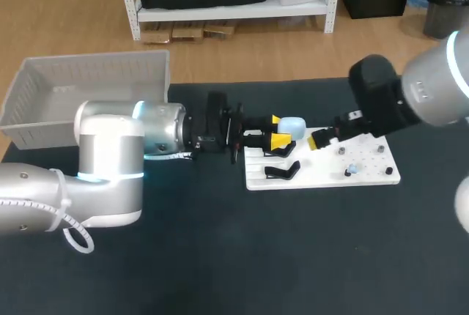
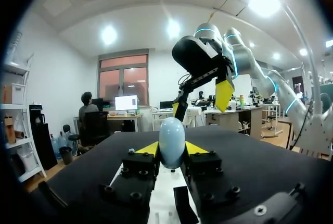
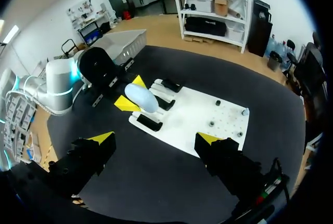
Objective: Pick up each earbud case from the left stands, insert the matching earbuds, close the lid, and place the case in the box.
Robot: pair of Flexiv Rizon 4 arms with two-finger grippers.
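The left hand [image 1: 278, 130] pinches a pale blue earbud case [image 1: 292, 125] between its two yellow fingertips, one pressed to each side; the case is smooth and egg-shaped, stands upright in the grip and pokes out past the tips; directly under this hand lies one end of a white board [image 1: 366, 172] on the dark counter [image 1: 220, 256]; black stands [image 1: 282, 171] sit on that end of the board, just below and beside the hand; whether the case is clear of the stand beneath it cannot be told; the right hand [image 3: 156, 139] is spread wide and holds nothing; it hangs above the board just ahead of the left hand, facing it, close to the case without touching it; a small pale blue earbud [image 1: 352, 169] rests on the board below the right hand, well apart from the left hand; an open grey box [image 1: 88, 88] stands behind the left hand, beside its arm.
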